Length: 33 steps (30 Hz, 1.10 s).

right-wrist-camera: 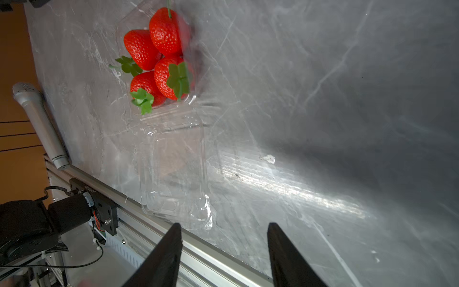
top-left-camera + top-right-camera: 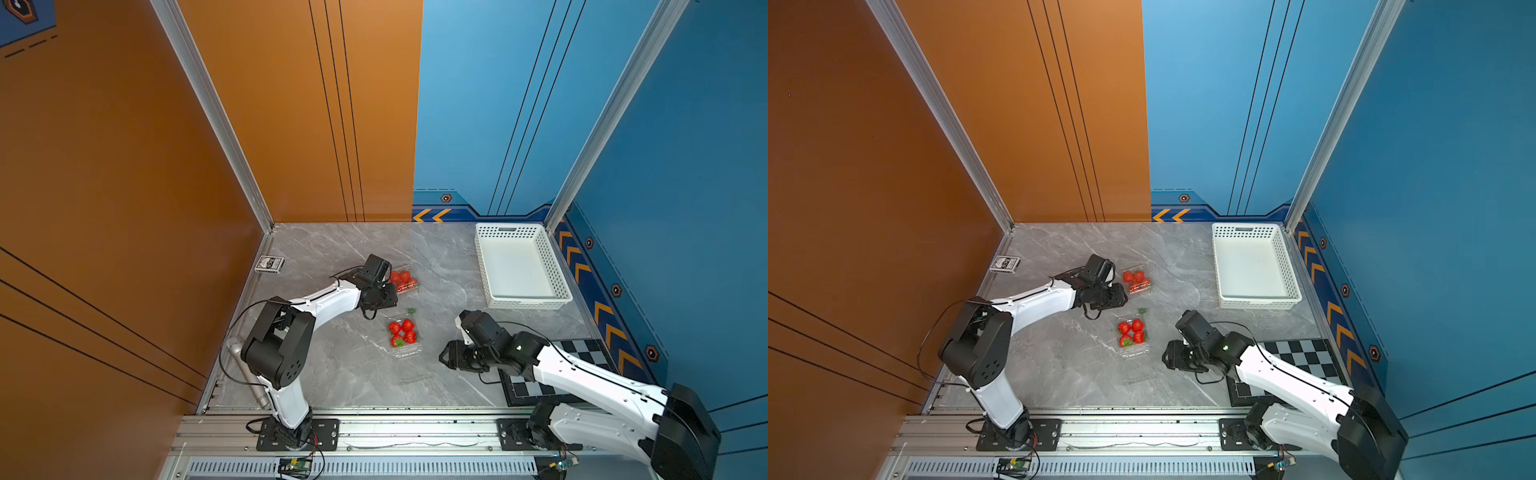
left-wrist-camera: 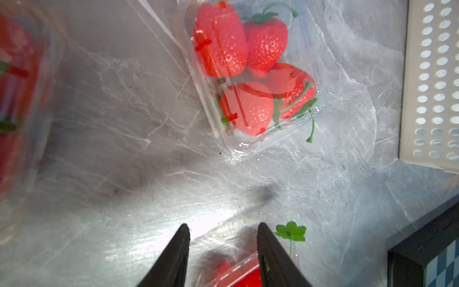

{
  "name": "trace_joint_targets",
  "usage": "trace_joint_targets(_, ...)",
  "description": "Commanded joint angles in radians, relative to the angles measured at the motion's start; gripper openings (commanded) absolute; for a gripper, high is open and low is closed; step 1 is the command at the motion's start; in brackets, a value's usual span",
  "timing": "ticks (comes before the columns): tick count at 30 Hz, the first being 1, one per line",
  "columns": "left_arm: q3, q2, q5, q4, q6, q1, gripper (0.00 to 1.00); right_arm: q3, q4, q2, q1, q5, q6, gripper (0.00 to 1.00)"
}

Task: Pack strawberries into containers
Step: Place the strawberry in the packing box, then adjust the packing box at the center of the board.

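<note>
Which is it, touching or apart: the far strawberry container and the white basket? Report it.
Apart. Both top views show a wide stretch of bare marble tabletop between the far container and the white basket; nothing bridges them.

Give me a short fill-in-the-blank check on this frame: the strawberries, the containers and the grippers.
The container nearer the arm bases holds ___ strawberries.
Its hinged lid is folded ___.
The white basket is ___.
The left gripper and right gripper are both ___, holding nothing.
Missing words: four; open; empty; open.
</note>
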Motion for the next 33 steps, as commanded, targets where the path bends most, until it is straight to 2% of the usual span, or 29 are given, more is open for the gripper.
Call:
trace_joint_targets(1,0.031,0.017,-0.011,-0.019,0.031,-0.013,0.47,-0.085,0.141,-0.049,0.005,-0.055,0.129,0.56)
trace_joint_targets(15,0.005,0.037,-0.013,-0.016,0.032,-0.032,0.46,-0.145,0.380,0.097,0.080,-0.090,0.249,0.56)
trace_joint_targets(23,-0.015,0.036,-0.025,-0.014,0.031,-0.040,0.45,-0.142,0.410,0.172,0.100,-0.076,0.252,0.55)
trace_joint_targets(33,-0.032,0.029,-0.027,-0.013,0.030,-0.040,0.45,-0.165,0.514,0.241,0.104,-0.103,0.273,0.45)
